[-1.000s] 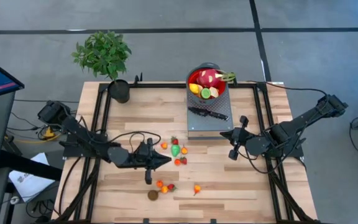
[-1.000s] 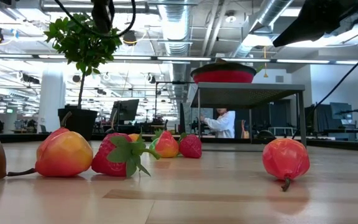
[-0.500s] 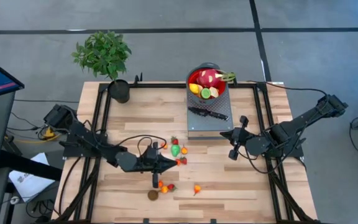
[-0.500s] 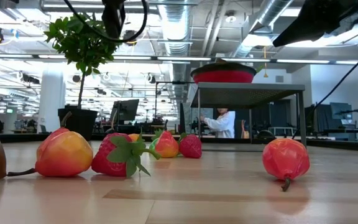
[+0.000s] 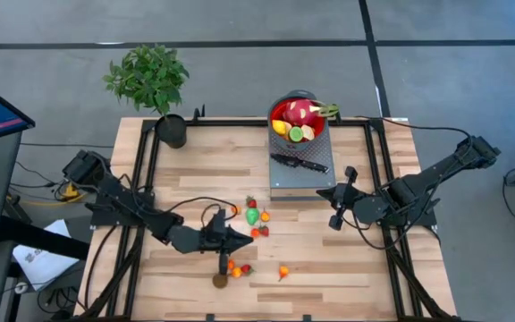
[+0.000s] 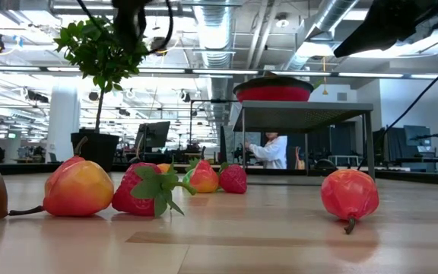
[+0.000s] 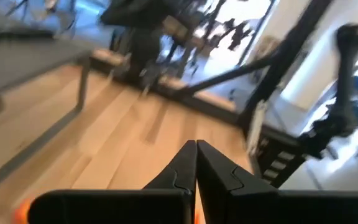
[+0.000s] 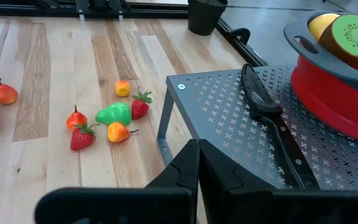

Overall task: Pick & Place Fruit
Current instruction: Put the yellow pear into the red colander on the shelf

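Observation:
Small toy fruits lie on the wooden table in two groups: one (image 5: 253, 216) around a green fruit (image 8: 114, 114), another (image 5: 237, 267) nearer the front with a brown one (image 5: 220, 280) and a peach (image 5: 282, 272). The dragon fruit (image 5: 299, 112) rests in the red bowl (image 5: 280, 109) with a kiwi half (image 8: 355, 31). My left gripper (image 5: 246, 240) hovers shut between the two groups, holding nothing. My right gripper (image 8: 197, 144) hangs shut beside the stand's near right corner, also holding nothing.
The bowl stands on a grey perforated stand (image 5: 316, 183) at the far middle, with a black-handled knife (image 5: 299, 163) lying on it. A potted plant (image 5: 150, 80) stands at the far left corner. Black rails (image 5: 141, 170) run along the table's sides.
My left gripper has moved a little toward the table's right and near edges, over the fruit, and stays shut. The fruit has not moved.

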### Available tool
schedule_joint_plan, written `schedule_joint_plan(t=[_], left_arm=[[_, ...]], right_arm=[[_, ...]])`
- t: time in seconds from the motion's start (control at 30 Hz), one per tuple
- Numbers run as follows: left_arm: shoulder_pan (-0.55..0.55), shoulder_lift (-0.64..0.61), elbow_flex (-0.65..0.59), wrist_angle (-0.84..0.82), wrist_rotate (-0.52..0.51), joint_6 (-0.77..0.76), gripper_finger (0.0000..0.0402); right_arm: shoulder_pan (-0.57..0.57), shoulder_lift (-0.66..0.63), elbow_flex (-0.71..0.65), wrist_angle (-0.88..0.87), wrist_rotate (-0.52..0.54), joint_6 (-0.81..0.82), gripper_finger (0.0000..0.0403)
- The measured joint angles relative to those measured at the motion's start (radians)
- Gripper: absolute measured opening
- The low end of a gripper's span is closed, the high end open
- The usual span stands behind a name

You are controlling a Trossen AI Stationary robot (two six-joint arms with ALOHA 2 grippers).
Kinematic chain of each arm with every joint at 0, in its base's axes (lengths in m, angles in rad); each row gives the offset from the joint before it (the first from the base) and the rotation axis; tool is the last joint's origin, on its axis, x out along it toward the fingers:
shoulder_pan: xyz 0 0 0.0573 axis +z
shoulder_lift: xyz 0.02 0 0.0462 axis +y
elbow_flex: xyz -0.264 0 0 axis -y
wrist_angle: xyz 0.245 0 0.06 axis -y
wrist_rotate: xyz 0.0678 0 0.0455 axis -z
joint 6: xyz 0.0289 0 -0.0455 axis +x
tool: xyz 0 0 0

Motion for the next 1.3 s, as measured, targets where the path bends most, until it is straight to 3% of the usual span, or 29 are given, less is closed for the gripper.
schedule_joint_plan(t=[0.43, 0.77, 0.9, 1.3], left_arm=[[0.055, 0.000, 0.000, -0.347, 0.007, -0.036, 0.0001], [0.214, -0.010, 0.001, -0.552, 0.248, -0.036, 0.0002], [0.272, -0.010, 0.001, -0.598, 0.303, -0.029, 0.0002], [0.369, -0.010, 0.000, -0.602, 0.311, 0.102, 0.0003]], right_arm=[[0.000, 0.000, 0.000, 0.000, 0.000, 0.000, 0.0000], [0.000, 0.000, 0.000, 0.002, 0.000, 0.000, 0.0000], [0.000, 0.000, 0.000, 0.000, 0.000, 0.000, 0.0000], [0.000, 0.000, 0.000, -0.001, 0.000, 0.000, 0.0000]])
